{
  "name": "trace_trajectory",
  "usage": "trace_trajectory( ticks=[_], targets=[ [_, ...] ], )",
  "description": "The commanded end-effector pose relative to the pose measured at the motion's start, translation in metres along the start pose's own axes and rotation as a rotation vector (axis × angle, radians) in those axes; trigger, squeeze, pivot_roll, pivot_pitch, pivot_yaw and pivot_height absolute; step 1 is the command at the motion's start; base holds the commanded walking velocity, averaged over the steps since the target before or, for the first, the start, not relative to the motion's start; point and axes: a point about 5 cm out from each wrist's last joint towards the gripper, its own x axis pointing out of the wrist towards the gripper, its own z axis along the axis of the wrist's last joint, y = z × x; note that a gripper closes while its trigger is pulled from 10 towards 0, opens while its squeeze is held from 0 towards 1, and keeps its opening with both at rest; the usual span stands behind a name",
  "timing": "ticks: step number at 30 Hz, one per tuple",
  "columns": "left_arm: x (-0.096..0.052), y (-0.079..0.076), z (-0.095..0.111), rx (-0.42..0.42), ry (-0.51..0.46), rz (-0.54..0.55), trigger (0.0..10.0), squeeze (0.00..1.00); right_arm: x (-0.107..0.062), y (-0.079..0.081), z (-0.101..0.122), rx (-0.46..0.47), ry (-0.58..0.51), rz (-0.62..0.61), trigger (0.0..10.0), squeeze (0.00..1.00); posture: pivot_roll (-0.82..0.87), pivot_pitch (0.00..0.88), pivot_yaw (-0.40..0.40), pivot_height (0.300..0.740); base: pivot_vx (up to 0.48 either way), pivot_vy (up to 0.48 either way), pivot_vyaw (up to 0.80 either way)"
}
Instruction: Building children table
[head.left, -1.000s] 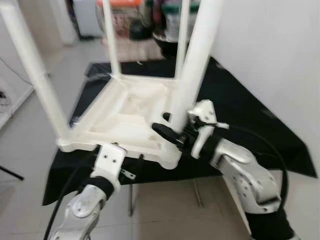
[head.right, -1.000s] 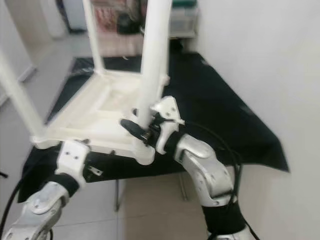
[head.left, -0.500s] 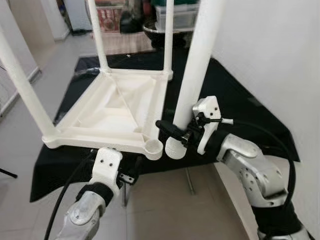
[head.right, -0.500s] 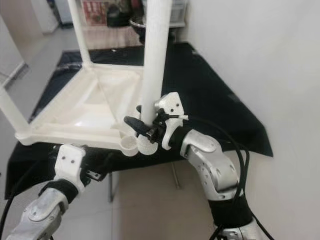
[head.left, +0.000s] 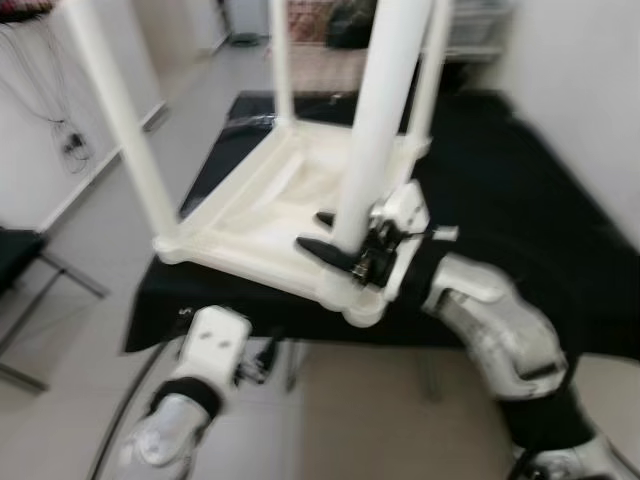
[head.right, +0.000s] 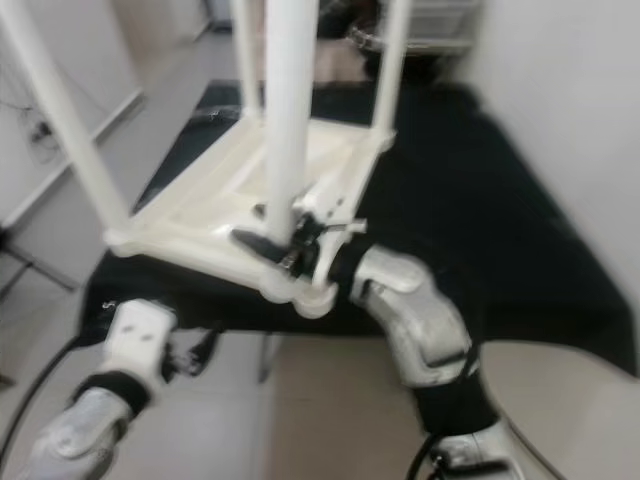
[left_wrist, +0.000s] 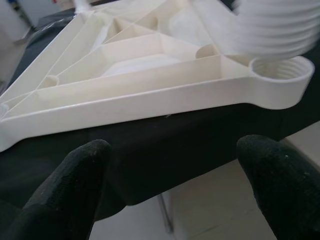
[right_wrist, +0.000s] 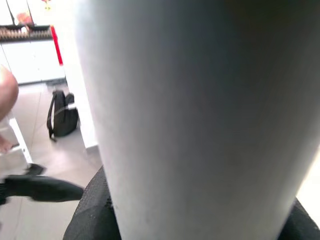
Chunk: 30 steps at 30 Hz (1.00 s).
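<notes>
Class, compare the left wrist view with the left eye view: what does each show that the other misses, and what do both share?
Only the left wrist view shows the threaded socket from close up, with the leg's ribbed end just above it. Only the left eye view shows the right end effector shut on the leg, and three more legs standing up. Both show the upturned tabletop lying on the black cloth.

Head views: motion blur throughout, edges soft, even bright daylight, no hard shadows. White leg and tabletop nearly blown out against black cloth. Right wrist view: leg close, defocused, shaded grey.
</notes>
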Motion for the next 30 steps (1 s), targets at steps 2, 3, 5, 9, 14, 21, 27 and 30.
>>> trace_trajectory(
  ticks=[2, 3, 5, 9, 14, 21, 27, 30],
  targets=[
    [-0.002, 0.001, -0.002, 0.016, 0.006, -0.028, 10.0, 0.00, 0.005, -0.003, 0.007, -0.013, -0.037, -0.008, 10.0, 0.00, -0.02, 0.132, -0.041, 0.740, 0.000, 0.000, 0.79],
    [-0.002, 0.001, -0.002, 0.016, 0.006, -0.028, 10.0, 0.00, 0.005, -0.003, 0.007, -0.013, -0.037, -0.008, 10.0, 0.00, -0.02, 0.132, -0.041, 0.740, 0.000, 0.000, 0.79],
    [-0.001, 0.003, -0.003, -0.009, 0.005, -0.042, 10.0, 0.00, 0.006, -0.008, 0.009, 0.002, -0.056, -0.020, 10.0, 0.00, -0.02, 0.141, -0.039, 0.740, 0.000, 0.000, 0.79],
    [0.002, 0.005, -0.004, -0.012, 0.003, -0.054, 10.0, 0.00, 0.007, -0.013, 0.011, 0.024, -0.074, -0.023, 10.0, 0.00, -0.01, 0.153, -0.038, 0.740, 0.000, 0.000, 0.60],
    [0.006, 0.004, 0.001, -0.002, -0.025, -0.155, 10.0, 0.00, -0.005, -0.026, 0.020, 0.007, -0.079, 0.055, 10.0, 0.00, -0.02, 0.180, -0.027, 0.740, 0.000, 0.000, 0.00],
    [-0.003, -0.004, 0.007, -0.023, -0.061, -0.257, 0.0, 0.00, -0.027, -0.039, 0.025, -0.027, -0.040, 0.167, 10.0, 0.00, -0.01, 0.209, -0.015, 0.740, 0.000, 0.000, 0.00],
    [-0.006, -0.008, 0.011, -0.054, -0.083, -0.307, 0.0, 0.00, -0.045, -0.047, 0.024, -0.017, -0.007, 0.278, 10.0, 0.00, 0.00, 0.229, -0.013, 0.740, 0.000, 0.000, 0.00],
    [-0.007, -0.008, 0.011, -0.065, -0.084, -0.315, 0.0, 0.00, -0.045, -0.045, 0.023, -0.013, -0.004, 0.306, 10.0, 0.00, 0.00, 0.238, -0.010, 0.740, 0.000, 0.000, 0.00]
  ],
)
